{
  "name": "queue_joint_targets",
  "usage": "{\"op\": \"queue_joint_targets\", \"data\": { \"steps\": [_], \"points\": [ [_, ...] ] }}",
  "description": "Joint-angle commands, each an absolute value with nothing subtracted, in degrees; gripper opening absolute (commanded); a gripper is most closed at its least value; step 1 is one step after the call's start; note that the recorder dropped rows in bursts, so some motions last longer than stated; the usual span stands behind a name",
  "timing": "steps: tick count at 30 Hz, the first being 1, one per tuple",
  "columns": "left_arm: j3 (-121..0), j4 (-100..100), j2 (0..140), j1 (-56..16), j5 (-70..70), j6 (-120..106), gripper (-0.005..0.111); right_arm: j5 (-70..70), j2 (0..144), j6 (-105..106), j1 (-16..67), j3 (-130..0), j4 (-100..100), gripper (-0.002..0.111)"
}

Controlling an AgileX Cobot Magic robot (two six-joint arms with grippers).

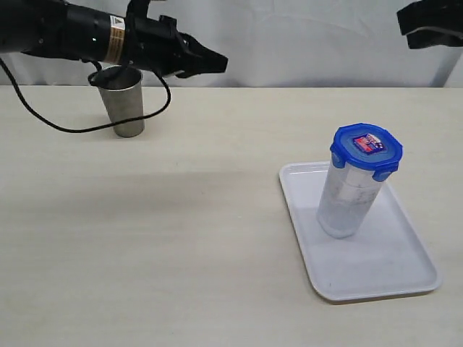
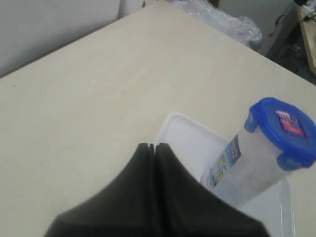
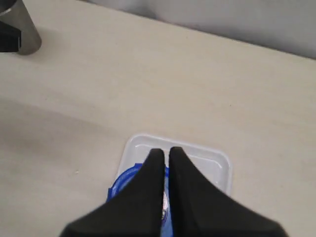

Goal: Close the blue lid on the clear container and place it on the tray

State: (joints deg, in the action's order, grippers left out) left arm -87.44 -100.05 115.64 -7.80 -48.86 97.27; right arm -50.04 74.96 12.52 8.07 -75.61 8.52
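Observation:
The clear container point(image 1: 346, 199) stands upright on the white tray point(image 1: 391, 267) at the right of the table, with the blue lid point(image 1: 366, 148) seated on its rim. My left gripper point(image 1: 221, 63) hangs shut and empty high at the back left, far from the tray. In the left wrist view its fingertips point(image 2: 152, 146) press together, with the container point(image 2: 252, 165), lid point(image 2: 286, 128) and tray point(image 2: 182, 133) beyond them. My right gripper point(image 1: 402, 25) hovers at the top right corner, holding nothing. Its tips point(image 3: 166, 152) are a sliver apart above the lid point(image 3: 126, 183) and tray point(image 3: 207, 155).
A shiny steel cup point(image 1: 123, 101) stands at the back left, under the left arm and its black cable point(image 1: 43, 119). The cup point(image 3: 24, 29) also shows in the right wrist view. Crumpled clear plastic point(image 2: 222, 19) lies beyond the table's edge.

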Motion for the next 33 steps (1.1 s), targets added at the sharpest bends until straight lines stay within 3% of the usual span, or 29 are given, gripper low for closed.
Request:
{"op": "queue_joint_targets", "data": {
  "steps": [1, 6, 11, 17, 33],
  "points": [
    [-87.4, -99.9, 111.0, -6.0, -44.3, 103.9, 0.000, -40.8, 69.0, 13.2, 8.1, -70.3, 9.6, 0.004],
    [-82.0, -99.9, 102.7, -1.8, -38.5, 108.1, 0.000, -28.7, 60.2, 16.1, 8.1, -62.7, 13.4, 0.004],
    [-68.1, -99.9, 90.5, -0.7, -17.6, 104.3, 0.000, -15.8, 51.9, 16.1, 8.1, -55.1, 15.4, 0.004],
    [-57.4, -99.9, 77.7, -0.7, -3.9, 103.3, 0.000, -3.5, 43.9, 15.8, 8.1, -45.5, 18.8, 0.004],
    [-40.5, -99.9, 45.7, -0.7, -4.7, 104.2, 0.000, -9.5, 24.1, 15.8, 8.1, -44.2, 18.8, 0.004]
  ]
}}
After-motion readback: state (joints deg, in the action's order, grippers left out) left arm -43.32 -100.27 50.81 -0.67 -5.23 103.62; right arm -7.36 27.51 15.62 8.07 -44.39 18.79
